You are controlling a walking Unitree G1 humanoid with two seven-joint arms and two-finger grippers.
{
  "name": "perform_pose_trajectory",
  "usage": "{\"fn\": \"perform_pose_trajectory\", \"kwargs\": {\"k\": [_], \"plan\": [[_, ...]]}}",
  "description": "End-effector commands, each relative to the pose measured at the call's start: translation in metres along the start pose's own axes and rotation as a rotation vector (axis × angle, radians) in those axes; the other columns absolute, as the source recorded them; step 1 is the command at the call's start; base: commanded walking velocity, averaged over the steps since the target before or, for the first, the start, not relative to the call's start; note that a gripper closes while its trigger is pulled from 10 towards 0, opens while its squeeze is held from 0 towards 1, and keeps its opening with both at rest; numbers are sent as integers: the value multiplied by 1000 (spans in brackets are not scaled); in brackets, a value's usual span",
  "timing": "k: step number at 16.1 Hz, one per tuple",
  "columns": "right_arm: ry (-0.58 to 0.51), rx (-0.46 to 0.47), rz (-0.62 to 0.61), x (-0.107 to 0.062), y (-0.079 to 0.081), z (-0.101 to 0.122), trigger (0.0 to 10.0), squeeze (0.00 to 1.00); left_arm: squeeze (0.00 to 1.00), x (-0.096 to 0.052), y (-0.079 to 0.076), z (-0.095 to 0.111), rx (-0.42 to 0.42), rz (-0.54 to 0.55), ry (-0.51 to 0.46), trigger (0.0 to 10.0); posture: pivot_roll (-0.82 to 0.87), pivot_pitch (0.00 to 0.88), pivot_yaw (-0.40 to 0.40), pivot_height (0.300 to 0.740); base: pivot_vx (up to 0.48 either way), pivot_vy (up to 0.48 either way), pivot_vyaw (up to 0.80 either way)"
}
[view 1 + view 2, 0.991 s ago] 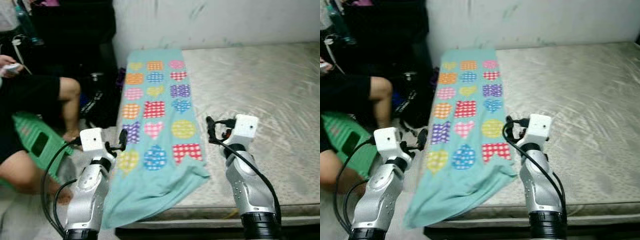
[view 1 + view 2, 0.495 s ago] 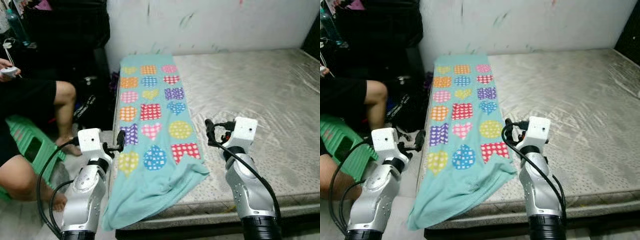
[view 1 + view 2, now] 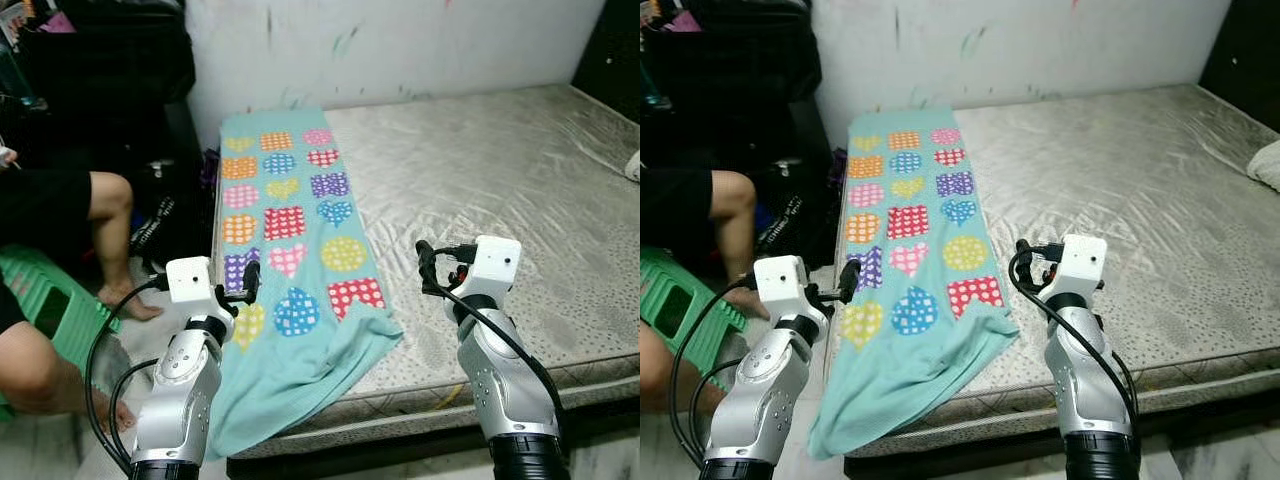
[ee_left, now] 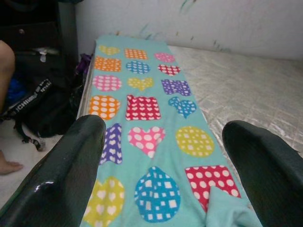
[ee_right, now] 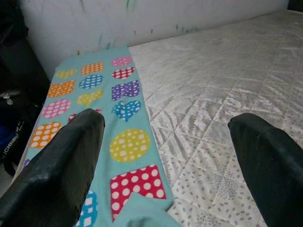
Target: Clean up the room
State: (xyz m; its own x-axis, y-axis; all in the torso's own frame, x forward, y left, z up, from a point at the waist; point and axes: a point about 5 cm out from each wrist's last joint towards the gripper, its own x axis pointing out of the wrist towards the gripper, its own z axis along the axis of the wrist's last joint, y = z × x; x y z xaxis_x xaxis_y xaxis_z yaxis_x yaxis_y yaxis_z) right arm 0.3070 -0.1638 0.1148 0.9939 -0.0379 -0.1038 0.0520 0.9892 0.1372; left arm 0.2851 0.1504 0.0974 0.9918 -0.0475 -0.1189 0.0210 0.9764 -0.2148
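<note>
Mattress (image 3: 480,170), blanket (image 3: 290,250) unmoved — camera shifted; both end effectors (image 4: 161,165) (image 5: 165,161) stay spread apart.

A person sits at the left edge of the frame, a bare knee (image 3: 108,193) raised and a bare foot (image 3: 128,302) on the pale floor. Under them, at lower left, stands a green plastic stool (image 3: 45,303). Behind the leg, against the upper-left corner, lies a black bag (image 3: 160,215) with white lettering, beside dark furniture (image 3: 110,70). Across the top runs a white wall (image 3: 400,45) marked with small streaks of colour.
</note>
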Motion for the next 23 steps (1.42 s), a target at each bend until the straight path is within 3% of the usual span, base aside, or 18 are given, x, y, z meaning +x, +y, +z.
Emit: {"fn": "perform_pose_trajectory", "kwargs": {"k": [1,9,15,23], "plan": [[-6,-5,33,0,6,4,10000,0,0,-2,0,6,4,-12,-33,10000,-165,0,71,740,0,0,0],[9,11,100,-4,15,2,10000,0,0,-1,1,7,12,-4,-31,10000,-169,0,74,740,0,0,0],[70,-3,239,-18,32,-10,10000,0,0,-3,1,4,16,7,-23,10000,-168,0,75,740,0,0,0],[50,-15,201,-15,26,-5,10000,0,0,-3,2,4,20,6,-19,10000,-164,0,76,740,0,0,504]]}}
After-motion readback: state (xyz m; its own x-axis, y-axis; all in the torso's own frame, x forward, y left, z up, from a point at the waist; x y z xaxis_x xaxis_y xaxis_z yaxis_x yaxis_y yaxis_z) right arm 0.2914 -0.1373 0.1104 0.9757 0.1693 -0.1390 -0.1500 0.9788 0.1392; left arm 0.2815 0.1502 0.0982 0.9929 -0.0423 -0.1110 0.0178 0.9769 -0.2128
